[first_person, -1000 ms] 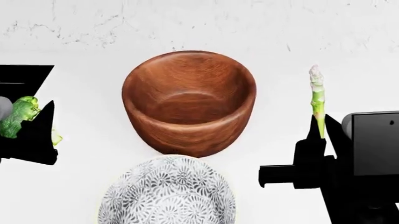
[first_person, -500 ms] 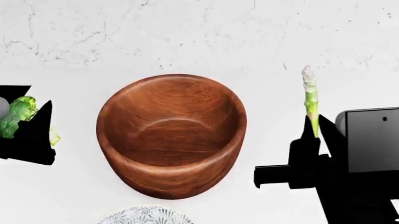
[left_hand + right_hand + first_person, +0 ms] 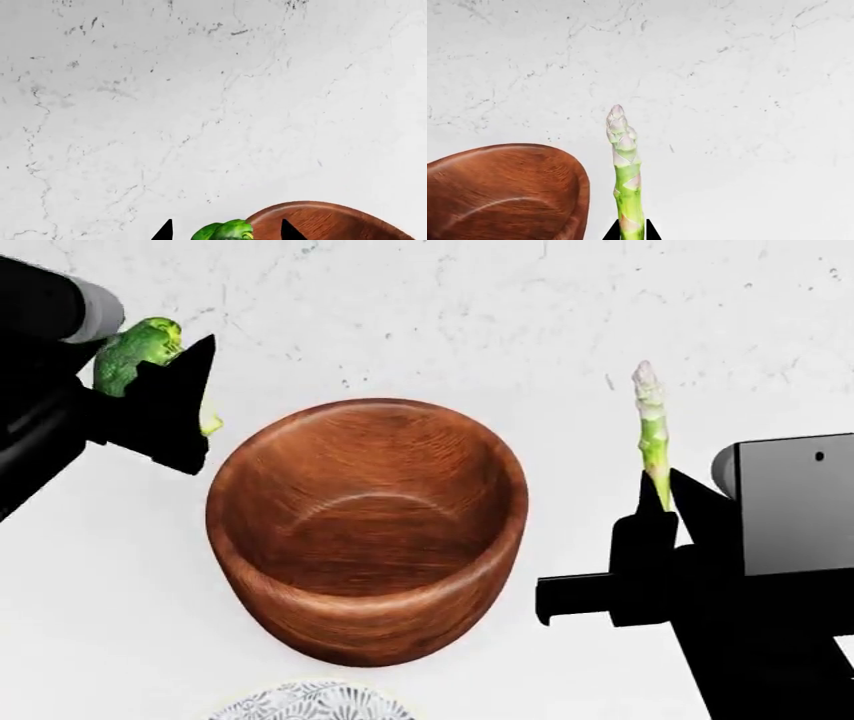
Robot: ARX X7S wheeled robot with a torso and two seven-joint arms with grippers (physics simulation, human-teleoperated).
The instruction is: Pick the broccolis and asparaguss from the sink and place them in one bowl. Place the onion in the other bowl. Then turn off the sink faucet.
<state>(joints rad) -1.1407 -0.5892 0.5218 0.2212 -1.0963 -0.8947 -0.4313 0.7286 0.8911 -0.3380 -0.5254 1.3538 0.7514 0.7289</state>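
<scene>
The reddish-brown wooden bowl (image 3: 367, 540) stands empty on the white marble counter (image 3: 441, 320). My left gripper (image 3: 163, 390) hovers just off the bowl's far-left rim, shut on a green broccoli (image 3: 134, 355). In the left wrist view the broccoli (image 3: 223, 231) sits between the gripper (image 3: 227, 233) tips, with the bowl (image 3: 333, 222) close beside it. My right gripper (image 3: 657, 502) is to the bowl's right, shut on an upright asparagus (image 3: 650, 430). The right wrist view shows the asparagus (image 3: 625, 170) pinched in the gripper (image 3: 631, 231) beside the bowl (image 3: 500, 190). Sink, onion and faucet are out of view.
The rim of the white grey-patterned bowl (image 3: 310, 702) peeks in at the near edge of the head view, just in front of the wooden bowl. Marble counter surrounds both bowls.
The left gripper has swung up and in toward the wooden bowl's far-left rim, carrying the broccoli. The right gripper with the asparagus has shifted slightly. Earlier the head view tilted, sliding both bowls lower.
</scene>
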